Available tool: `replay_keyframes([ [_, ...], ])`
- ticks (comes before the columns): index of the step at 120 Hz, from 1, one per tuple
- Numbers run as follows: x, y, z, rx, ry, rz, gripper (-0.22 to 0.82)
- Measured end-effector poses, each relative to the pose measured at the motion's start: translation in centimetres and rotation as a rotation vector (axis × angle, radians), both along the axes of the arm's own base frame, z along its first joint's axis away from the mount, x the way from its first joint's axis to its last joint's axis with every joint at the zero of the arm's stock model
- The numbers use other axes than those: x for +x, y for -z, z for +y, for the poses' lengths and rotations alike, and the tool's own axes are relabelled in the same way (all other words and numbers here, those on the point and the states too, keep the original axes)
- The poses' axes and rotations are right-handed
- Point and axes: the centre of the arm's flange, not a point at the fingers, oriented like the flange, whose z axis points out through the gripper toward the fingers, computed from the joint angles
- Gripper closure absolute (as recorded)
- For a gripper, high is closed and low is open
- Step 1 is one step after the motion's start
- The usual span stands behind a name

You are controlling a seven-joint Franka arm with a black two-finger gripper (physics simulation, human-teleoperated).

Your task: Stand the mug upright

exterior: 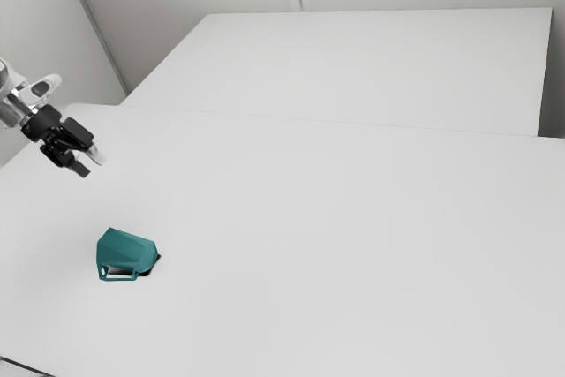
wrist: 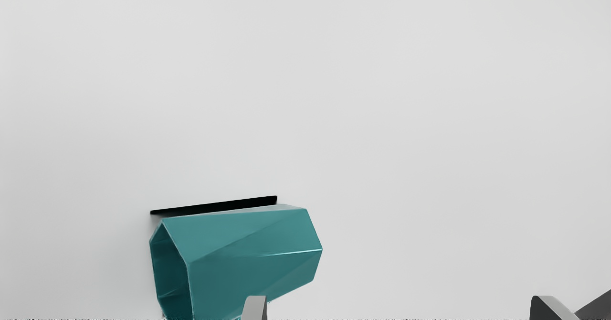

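The teal mug [exterior: 126, 251] lies on its side on the white table [exterior: 353, 245], toward the exterior view's left, its handle [exterior: 119, 279] facing that view's near edge. In the wrist view its mouth is partly in sight, and the inside [wrist: 171, 267] shows bare, faceted teal walls; the deeper part is too hidden to tell. A thin black strip [wrist: 215, 205] lies just beside the mug. The gripper [exterior: 92, 166] hangs above the table, apart from the mug, its fingers spread wide and holding nothing.
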Motion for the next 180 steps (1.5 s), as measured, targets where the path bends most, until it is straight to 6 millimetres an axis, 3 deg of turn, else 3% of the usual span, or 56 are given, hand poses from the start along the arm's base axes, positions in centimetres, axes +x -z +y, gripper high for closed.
replay_keyframes([
  [24, -2.4, 2.3, 3.5, -0.046, 0.021, -0.028, 0.0],
  [55, -3.4, 8.0, 6.0, -0.124, 0.052, -0.012, 0.0],
  [87, -4.8, 12.7, 6.1, -0.234, 0.052, -0.029, 0.0],
  [121, -5.8, 16.6, 4.7, -0.306, 0.036, -0.016, 0.0],
  [145, -6.4, 17.9, 4.1, -0.352, -0.002, -0.041, 0.0],
  [159, -6.7, 18.5, 3.7, -0.375, -0.015, -0.046, 0.12],
  [180, -6.7, 18.4, 3.7, -0.382, -0.017, -0.061, 0.51],
])
